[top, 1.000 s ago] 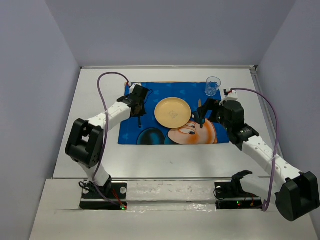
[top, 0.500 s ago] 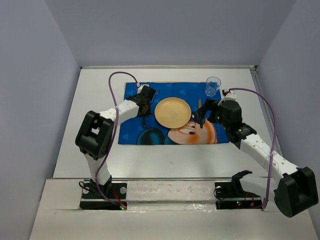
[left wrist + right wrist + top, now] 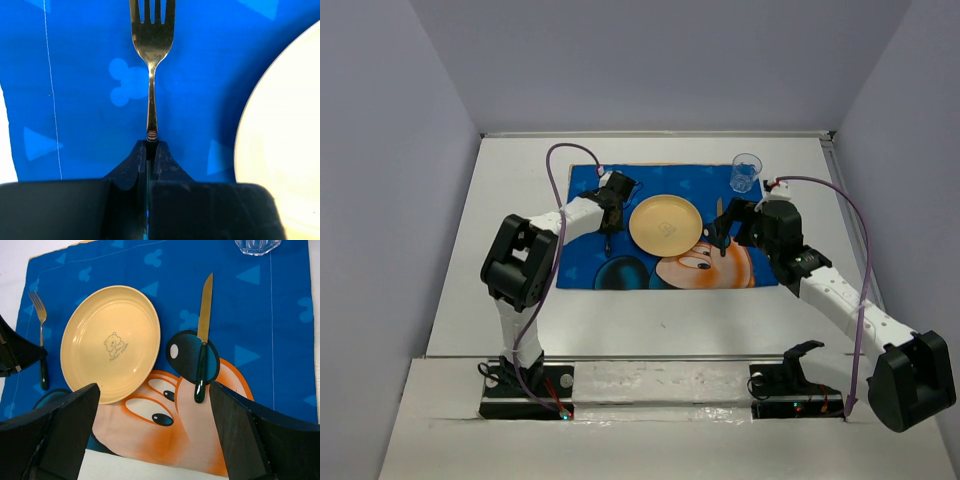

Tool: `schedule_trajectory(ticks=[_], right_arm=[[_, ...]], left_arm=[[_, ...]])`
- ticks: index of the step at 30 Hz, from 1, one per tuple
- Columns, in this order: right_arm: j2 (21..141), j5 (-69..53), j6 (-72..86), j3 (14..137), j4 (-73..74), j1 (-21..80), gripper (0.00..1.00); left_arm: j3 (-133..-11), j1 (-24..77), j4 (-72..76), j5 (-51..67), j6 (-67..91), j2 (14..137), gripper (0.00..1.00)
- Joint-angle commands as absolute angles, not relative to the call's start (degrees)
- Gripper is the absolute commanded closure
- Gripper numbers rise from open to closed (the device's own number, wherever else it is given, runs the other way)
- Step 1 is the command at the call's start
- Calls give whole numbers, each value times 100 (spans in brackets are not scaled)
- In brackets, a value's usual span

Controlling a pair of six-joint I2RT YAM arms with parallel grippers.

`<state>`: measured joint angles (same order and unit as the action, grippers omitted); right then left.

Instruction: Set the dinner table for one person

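- The large flat matte white rectangular counter fills the floor of the scene between pale lavender-grey walls. Both arms are bolted at its near edge.
- A blue rectangular cloth placemat printed with a cartoon mouse face lies flat on the far middle of the counter.
- A round pale yellow plate with a small bear drawing at its centre sits on the placemat, over the top of the mouse's head.
- The left hand is pinched narrow on a gold metal fork with a dark handle, gripping it where the neck meets the handle.
- The fork is just to the left of the plate, apart from its rim, tines pointing toward the far edge of the placemat. Whether it rests on the cloth or hangs just above it cannot be told.
- The right hand stands wide, holding nothing, above the mouse's face near the plate's right side.
- A gold-bladed table knife with a dark green handle lies flat on the placemat just right of the plate, with its blade pointing away from the arms.
- A clear faceted drinking glass stands upright at the placemat's far right corner, beyond the knife tip.
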<state>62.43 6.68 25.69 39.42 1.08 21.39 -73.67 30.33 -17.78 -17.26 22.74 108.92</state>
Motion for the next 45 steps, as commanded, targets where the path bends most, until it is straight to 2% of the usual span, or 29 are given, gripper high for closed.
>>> schedule_trajectory(ticks=[1,2,3,4,5,6,9,11,18,24,26,33,37,45], right_arm=[[6179,870,2461,3999,-79,2109,4],[6170,888,2470,3990,-79,2109,4],[6161,896,2461,3990,-70,2109,4],[6144,905,2461,3990,-70,2109,4],[6135,923,2461,3982,-70,2109,4],[6126,940,2461,3981,-70,2109,4],[6108,984,2479,3973,-62,2109,4],[6091,1019,2470,3973,-53,2109,4],[5880,1406,2584,3894,-35,2109,0],[5705,1292,2566,3894,-35,2109,0],[5380,1065,2461,3867,-26,2109,0],[3914,336,2557,4007,-18,2109,0],[3586,123,2733,4174,-26,2109,0],[3191,501,2321,4913,211,2109,0]], left_arm=[[-7603,3067,-1854,-1995,2171,10898,88],[-7594,3067,-1863,-2030,2180,10872,80],[-7568,3059,-1863,-2065,2171,10820,66],[-7550,3059,-1863,-2092,2180,10776,60],[-7532,3059,-1863,-2092,2188,10680,49],[-7524,3067,-1863,-2083,2197,10600,49],[-7488,3067,-1890,-2074,2197,10275,16],[-7497,3076,-1951,-2118,2197,10073,1],[-7225,3199,-1925,-2540,2206,8266,1],[-6225,3199,-1056,-1734,2215,6463,1],[-5689,3199,-687,-1469,2154,5445,1],[-5160,3199,-37,-1117,1978,3887,1],[-4975,3208,412,-941,1864,3473,1],[-4983,3199,774,-914,1416,3182,1]])
